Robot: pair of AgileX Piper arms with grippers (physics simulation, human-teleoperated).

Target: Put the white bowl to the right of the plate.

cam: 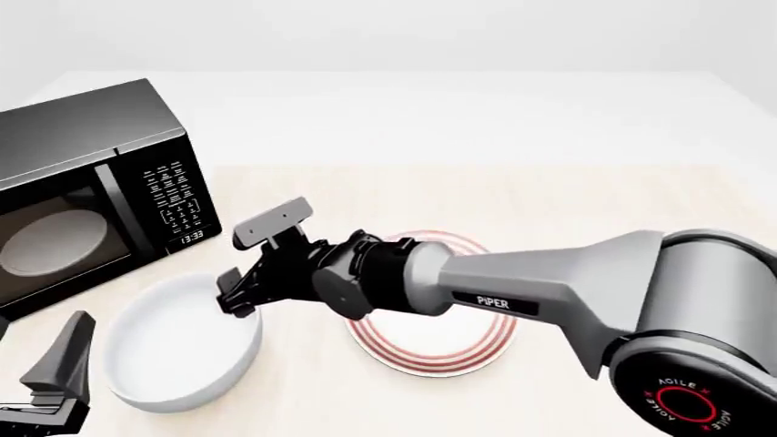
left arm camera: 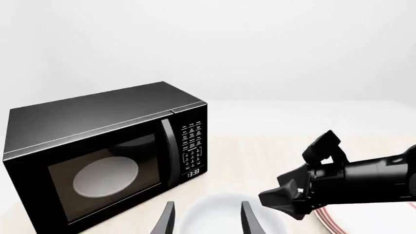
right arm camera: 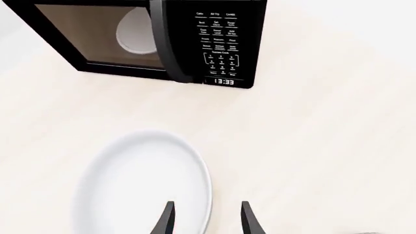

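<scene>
Table (cam: 583, 191): we saw a pale wood top that carried everything, with a white wall beyond it.

Microwave (cam: 85, 196): we found it black and shut at the far left of the table, a white turntable behind its glass, keypad on its right side, clock reading 13:33.

Right arm (cam: 547, 282): we saw it come in from the lower right and stretch leftward across the plate, marked PIPER on its silver link.

Bowl (cam: 182, 341): we saw it plain white and deep, standing upright on the table at the front left, just in front of the microwave and to the left of the plate, near it but apart.

Plate (cam: 425, 360): we saw it flat on the table with red rings round its rim, near the middle front, partly hidden under the right arm.

Right tool (cam: 261, 264): we saw its fingers spread apart over the bowl's right rim, with nothing between them; whether a finger touched the rim we could not tell.

Left tool (left arm camera: 208, 219): we saw its two dark fingers apart and holding nothing, low at the front left corner, pointed over the bowl toward the microwave.
</scene>
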